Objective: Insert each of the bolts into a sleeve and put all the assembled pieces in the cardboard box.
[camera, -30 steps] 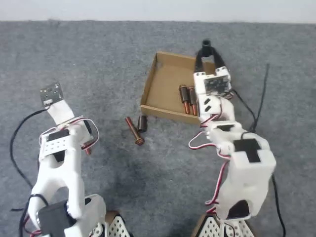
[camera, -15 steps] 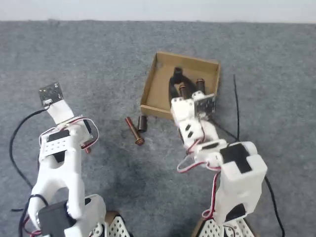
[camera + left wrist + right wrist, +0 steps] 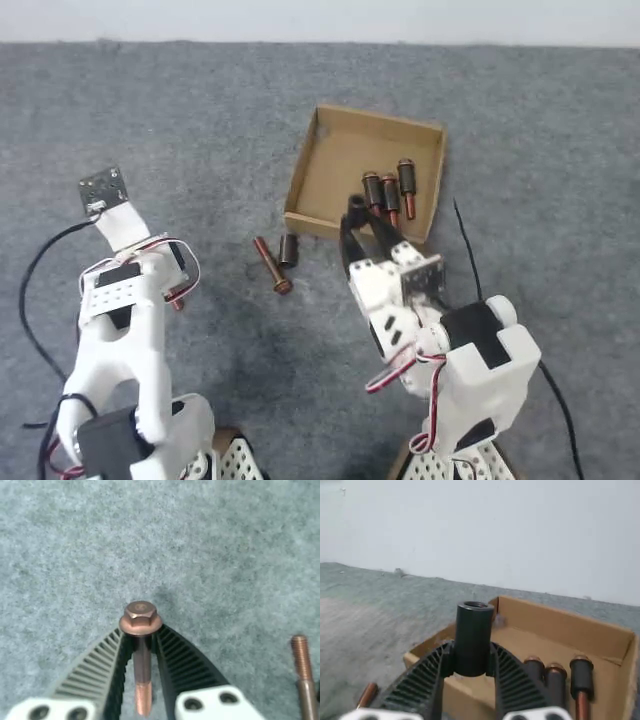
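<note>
No text is legible; the small board's (image 3: 103, 190) specks seem unreadable.

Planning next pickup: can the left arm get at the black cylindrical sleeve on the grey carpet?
Probably not yet: the black sleeve lies uncovered, but the left tool grips a copper hex-head bolt.

The gripper (image 3: 470, 657) clamps a dark sleeve (image 3: 474, 637) between its ribbed fingers (image 3: 427, 680), the sleeve's open end sticking out past the fingertips. Beyond it sits the box (image 3: 560, 625) with three assembled pieces (image 3: 555, 677) lying side by side inside. A bare bolt's (image 3: 366, 695) end lies outside on the grey table (image 3: 360, 615).
</note>
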Controlling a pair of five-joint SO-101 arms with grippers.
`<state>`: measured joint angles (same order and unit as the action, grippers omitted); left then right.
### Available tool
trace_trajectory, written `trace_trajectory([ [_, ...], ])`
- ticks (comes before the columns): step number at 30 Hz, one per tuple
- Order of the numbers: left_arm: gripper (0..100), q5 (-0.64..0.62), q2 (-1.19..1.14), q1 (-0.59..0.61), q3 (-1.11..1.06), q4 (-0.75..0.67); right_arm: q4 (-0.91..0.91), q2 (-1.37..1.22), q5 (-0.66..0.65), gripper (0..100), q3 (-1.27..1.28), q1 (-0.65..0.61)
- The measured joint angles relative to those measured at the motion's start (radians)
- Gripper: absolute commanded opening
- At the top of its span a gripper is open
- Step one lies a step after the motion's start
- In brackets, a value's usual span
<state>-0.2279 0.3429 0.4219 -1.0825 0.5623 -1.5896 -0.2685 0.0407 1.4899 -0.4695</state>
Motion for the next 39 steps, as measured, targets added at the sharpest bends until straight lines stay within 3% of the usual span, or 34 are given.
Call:
trace_trajectory([
  [11, 1, 0.0, 0.0, -0.003, 0.0, 0.0, -0.1, 0.018, -0.005, 0.6, 0.129, 0.0],
  [23, 1, 0.003, 0.052, -0.204, -0.021, -0.014, -0.072, 0.02, -0.006, 0.6, 0.129, -0.014],
  [35, 1, 0.0, 0.33, -0.508, -0.149, -0.508, 0.006, 0.02, -0.008, 0.6, 0.129, -0.052],
  [39, 1, 0.0, 0.419, -0.592, -0.149, -0.514, 0.006, 0.02, -0.008, 0.6, 0.129, -0.054],
])
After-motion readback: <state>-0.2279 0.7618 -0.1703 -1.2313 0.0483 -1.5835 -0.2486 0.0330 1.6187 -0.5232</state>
